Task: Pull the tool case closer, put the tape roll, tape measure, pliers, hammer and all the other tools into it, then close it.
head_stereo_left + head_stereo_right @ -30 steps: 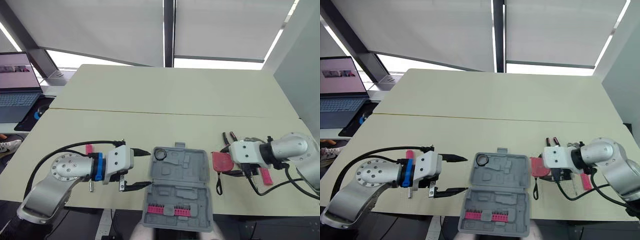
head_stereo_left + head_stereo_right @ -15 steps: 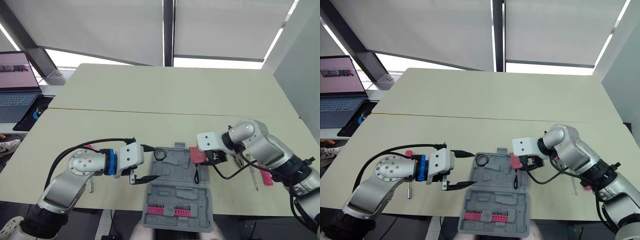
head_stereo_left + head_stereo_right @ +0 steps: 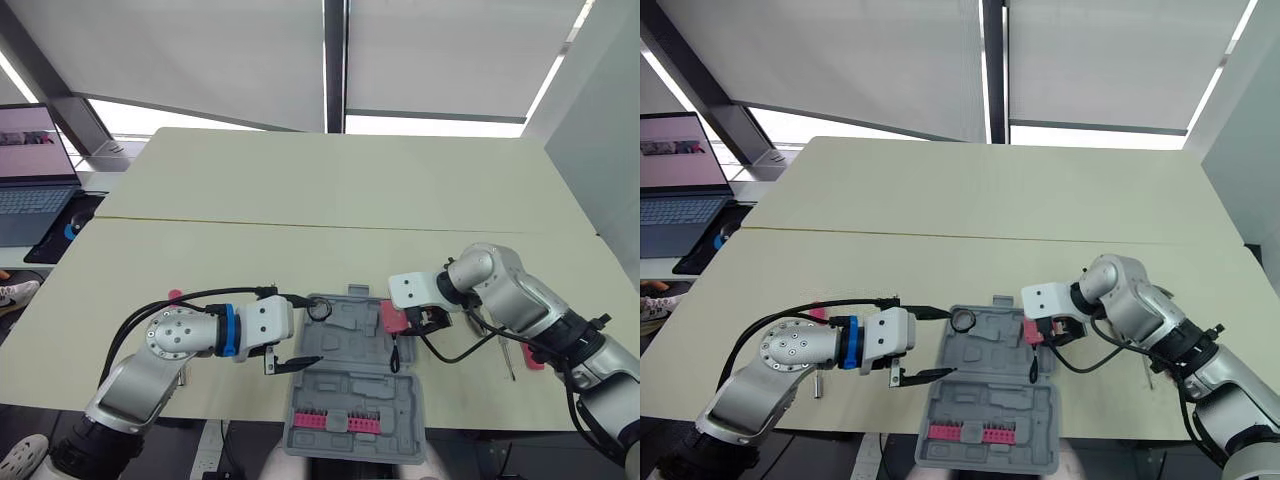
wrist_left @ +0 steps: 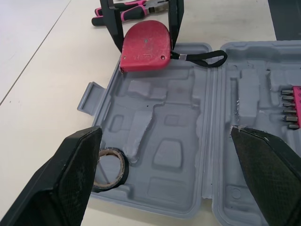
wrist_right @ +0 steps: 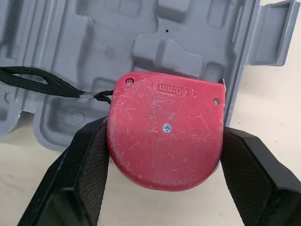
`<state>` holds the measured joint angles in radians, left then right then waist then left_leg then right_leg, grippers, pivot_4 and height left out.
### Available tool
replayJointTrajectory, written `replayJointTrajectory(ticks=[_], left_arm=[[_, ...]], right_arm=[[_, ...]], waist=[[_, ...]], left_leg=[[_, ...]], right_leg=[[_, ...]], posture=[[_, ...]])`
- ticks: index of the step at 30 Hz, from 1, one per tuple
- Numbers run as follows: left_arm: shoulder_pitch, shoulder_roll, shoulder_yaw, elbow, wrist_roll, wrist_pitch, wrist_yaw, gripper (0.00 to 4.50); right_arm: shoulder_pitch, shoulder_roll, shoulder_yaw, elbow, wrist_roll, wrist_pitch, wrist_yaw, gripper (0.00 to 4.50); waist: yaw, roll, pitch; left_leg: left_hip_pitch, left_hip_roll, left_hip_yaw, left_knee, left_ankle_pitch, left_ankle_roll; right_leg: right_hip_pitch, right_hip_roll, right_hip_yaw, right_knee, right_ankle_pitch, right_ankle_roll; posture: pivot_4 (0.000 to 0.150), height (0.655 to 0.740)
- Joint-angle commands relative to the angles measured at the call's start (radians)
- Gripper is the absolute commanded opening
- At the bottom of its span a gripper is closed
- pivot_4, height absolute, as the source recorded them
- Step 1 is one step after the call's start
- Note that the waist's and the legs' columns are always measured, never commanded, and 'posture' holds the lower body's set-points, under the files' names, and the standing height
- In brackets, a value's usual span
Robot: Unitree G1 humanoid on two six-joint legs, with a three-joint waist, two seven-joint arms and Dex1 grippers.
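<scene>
Nearest you, the tool case (image 3: pixel 355 375) lies open at the table's (image 3: pixel 330 190) front edge, with a pink bit strip (image 3: pixel 325 421) in its near half. At the case's left side your left gripper (image 3: pixel 311 329) is spread wide and holds nothing; one finger reaches in beside the tape roll (image 4: pixel 109 167), which lies flat in the far-left pocket, and the other hangs over the case's left rim. Across the case, your right gripper (image 5: pixel 164 141) is clamped on the red tape measure (image 3: pixel 391 315), a finger on each side of the body, held over the far right corner of the case; you cannot tell whether it rests on the rim. Its black strap (image 5: pixel 47 80) trails over the moulded pockets. Just beyond the tape measure, the pliers (image 4: pixel 127 5) lie on the table. Far off to the left sits an open laptop (image 3: pixel 30 190).
</scene>
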<state>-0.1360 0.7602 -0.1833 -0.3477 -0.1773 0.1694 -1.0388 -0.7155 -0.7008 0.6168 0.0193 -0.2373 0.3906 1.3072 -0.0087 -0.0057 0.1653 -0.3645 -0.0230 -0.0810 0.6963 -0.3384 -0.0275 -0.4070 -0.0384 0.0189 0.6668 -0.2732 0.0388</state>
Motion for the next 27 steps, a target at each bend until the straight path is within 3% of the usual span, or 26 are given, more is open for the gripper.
replayJointTrajectory(ticks=[1, 16, 20, 27], left_arm=[[-0.020, -0.005, -0.004, -0.015, -0.008, -0.011, -0.011, 4.50], [-0.037, -0.038, -0.046, -0.040, 0.012, 0.002, 0.003, 4.50], [-0.038, -0.041, -0.056, -0.053, 0.007, 0.010, -0.001, 4.50], [-0.029, -0.035, -0.058, -0.080, -0.002, 0.027, -0.006, 4.50]], right_arm=[[-0.009, 0.015, -0.005, 0.022, -0.016, -0.029, -0.005, 3.14], [-0.020, 0.063, -0.029, 0.124, -0.044, -0.105, -0.035, 3.14], [-0.021, 0.077, -0.050, 0.132, -0.038, -0.118, -0.057, 4.43], [-0.013, 0.059, -0.125, 0.067, -0.004, -0.097, -0.072, 4.47]], waist=[[0.000, 0.000, 0.000], [-0.004, 0.000, 0.000], [-0.007, 0.000, 0.000], [-0.008, 0.000, 0.000]], left_leg=[[0.000, 0.000, 0.000, 0.000, 0.000, 0.000], [0.000, 0.000, 0.000, 0.000, 0.000, 0.000], [0.000, 0.000, 0.000, 0.000, 0.000, 0.000], [0.000, 0.000, 0.000, 0.000, 0.000, 0.000]], right_leg=[[0.000, 0.000, 0.000, 0.000, 0.000, 0.000], [0.000, 0.000, 0.000, 0.000, 0.000, 0.000], [0.000, 0.000, 0.000, 0.000, 0.000, 0.000], [0.000, 0.000, 0.000, 0.000, 0.000, 0.000]], posture=[[0.150, 0.7400], [0.150, 0.7400], [0.150, 0.7400], [0.150, 0.7400]])
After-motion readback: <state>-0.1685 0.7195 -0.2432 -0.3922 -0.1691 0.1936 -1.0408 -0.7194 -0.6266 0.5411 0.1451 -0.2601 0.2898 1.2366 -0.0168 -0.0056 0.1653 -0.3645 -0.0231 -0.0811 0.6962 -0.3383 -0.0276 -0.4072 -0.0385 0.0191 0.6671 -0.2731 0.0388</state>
